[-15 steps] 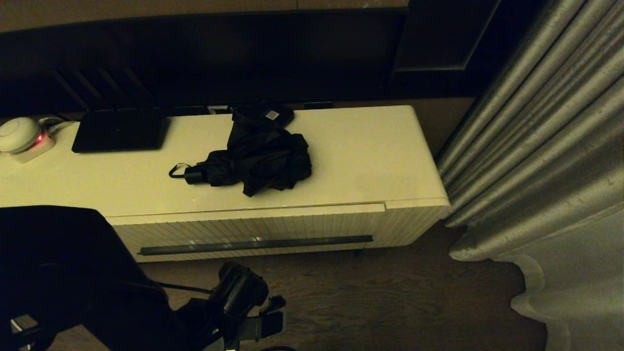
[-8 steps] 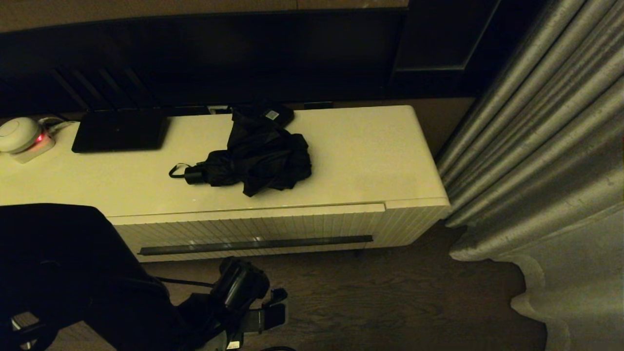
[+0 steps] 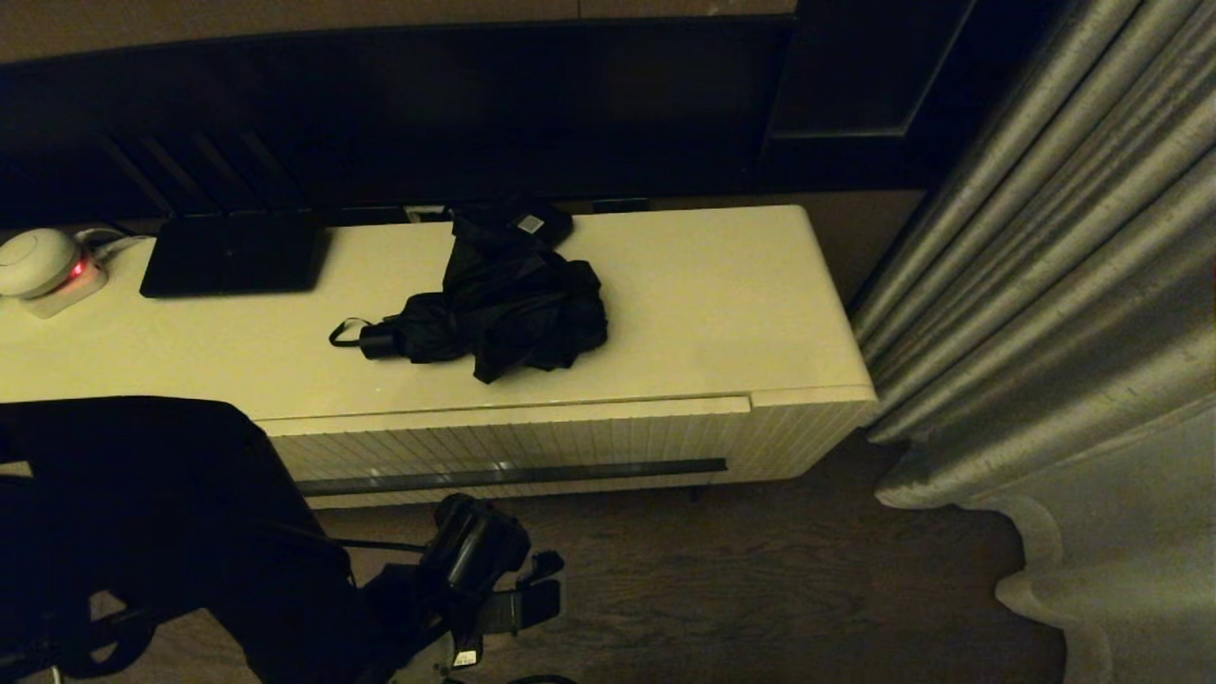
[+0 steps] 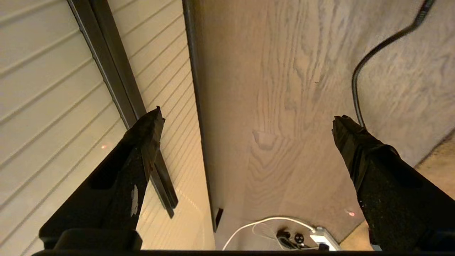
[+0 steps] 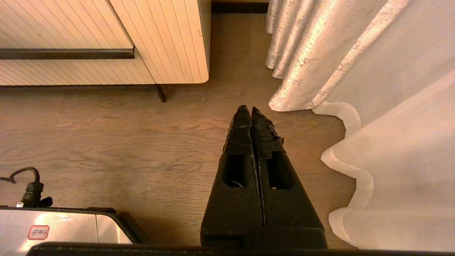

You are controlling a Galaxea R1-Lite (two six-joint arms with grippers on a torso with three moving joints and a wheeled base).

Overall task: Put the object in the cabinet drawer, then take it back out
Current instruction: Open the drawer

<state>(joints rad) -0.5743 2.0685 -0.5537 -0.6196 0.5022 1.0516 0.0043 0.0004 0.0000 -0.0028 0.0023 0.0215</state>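
The object, a black folding umbrella, lies on top of the cream cabinet with its handle and wrist loop pointing left. Below it the cabinet drawer looks shut, its ribbed front carrying a long dark bar handle. My left gripper hangs low over the floor in front of the drawer. In the left wrist view it stands wide open and empty, one fingertip close by the bar handle. My right gripper is shut and empty above the floor near the curtain.
A flat black device, a small black box with a white sticker and a white round device with a red light sit on the cabinet top. Grey curtain hangs at the right. A cable and power strip lie on the floor.
My left arm has shifted right and a little toward the cabinet, now covering the drawer front's left end. The umbrella and drawer have not moved.
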